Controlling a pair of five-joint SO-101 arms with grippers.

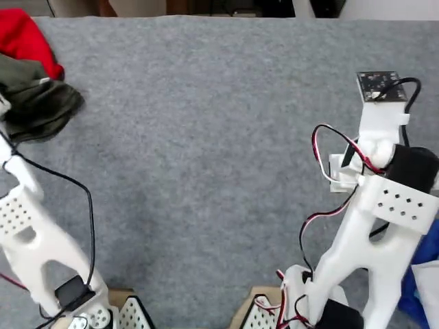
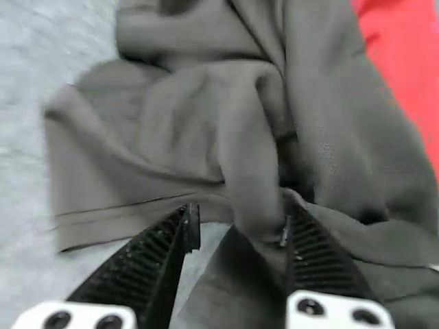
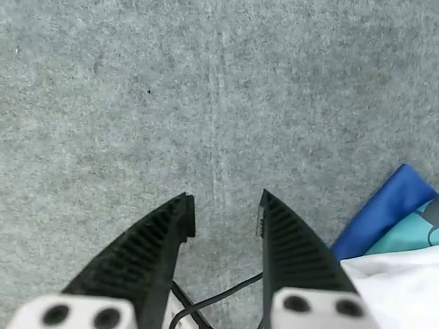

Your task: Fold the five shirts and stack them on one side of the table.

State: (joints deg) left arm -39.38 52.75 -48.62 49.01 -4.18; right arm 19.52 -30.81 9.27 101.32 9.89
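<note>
- You get soft, even light over the grey table in the high view. It seems to come from above.
- Look beside the left arm: a faint, wide shadow lies on the table next to it.
- The white right arm looks bright, and the strip of room past the table's far edge is dark.
- In the left wrist view, the olive shirt has deep dark lines in its folds. The red shirt glows bright beside it.
- In the right wrist view, the table is evenly lit, with a soft dark patch under the right gripper. The white cloth near it is very bright.
</note>
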